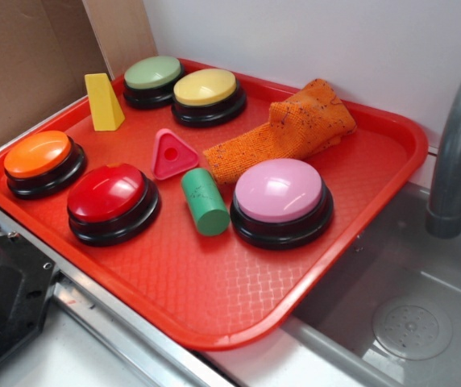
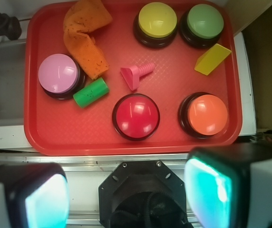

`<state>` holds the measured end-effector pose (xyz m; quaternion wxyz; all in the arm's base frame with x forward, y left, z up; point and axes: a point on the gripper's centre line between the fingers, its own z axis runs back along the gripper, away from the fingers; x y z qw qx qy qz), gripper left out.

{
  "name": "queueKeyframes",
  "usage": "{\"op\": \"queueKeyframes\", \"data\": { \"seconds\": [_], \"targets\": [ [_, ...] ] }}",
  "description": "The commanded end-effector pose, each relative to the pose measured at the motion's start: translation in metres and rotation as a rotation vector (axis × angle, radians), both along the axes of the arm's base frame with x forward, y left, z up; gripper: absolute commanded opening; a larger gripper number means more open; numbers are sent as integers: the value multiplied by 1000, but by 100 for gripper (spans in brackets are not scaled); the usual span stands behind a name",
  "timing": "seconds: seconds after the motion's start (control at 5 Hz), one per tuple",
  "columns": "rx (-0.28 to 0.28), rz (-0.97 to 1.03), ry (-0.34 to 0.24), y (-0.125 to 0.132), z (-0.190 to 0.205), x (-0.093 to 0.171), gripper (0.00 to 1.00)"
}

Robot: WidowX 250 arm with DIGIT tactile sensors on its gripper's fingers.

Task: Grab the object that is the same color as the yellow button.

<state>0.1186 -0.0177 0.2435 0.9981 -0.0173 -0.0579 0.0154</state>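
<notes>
Wrist view showed the gripper (image 2: 126, 194) with fingers (image 2: 221, 187) spread wide and empty, held back off the red tray (image 2: 41, 137), while the yellow wedge block (image 2: 212, 59) lay far ahead and rightward, beside the green-topped button (image 2: 204, 21), its long axis diagonal.

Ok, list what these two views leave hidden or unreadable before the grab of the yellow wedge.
- Gripper: in the wrist view only two blurred, edge-cut finger pads show; the exterior view misses it entirely.
- Yellow wedge: its far faces are hidden in the exterior view.
- Pink triangle piece: its underside stem shows only in the wrist view.
- Orange cloth: anything under its folds is covered in both views.
- Faucet: cut off by the exterior view's right edge.
</notes>
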Motion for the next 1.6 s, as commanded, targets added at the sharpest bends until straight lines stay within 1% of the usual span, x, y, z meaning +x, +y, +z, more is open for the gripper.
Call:
{"op": "queueKeyframes", "data": {
  "seconds": [0.0,0.2,0.4,0.6,0.8,1.0,1.2,1.4],
  "targets": [
    [0,0,0,0,0,0,100],
    [32,10,-49,11,-18,20,100],
    [54,27,-81,25,-32,38,100],
    [79,105,-130,47,-49,61,100],
    [53,180,-198,71,-70,85,100],
    [46,296,-241,94,-93,101,100],
    [68,395,-262,112,-113,108,100],
    [112,490,-277,130,-136,119,100]
  ]
}}
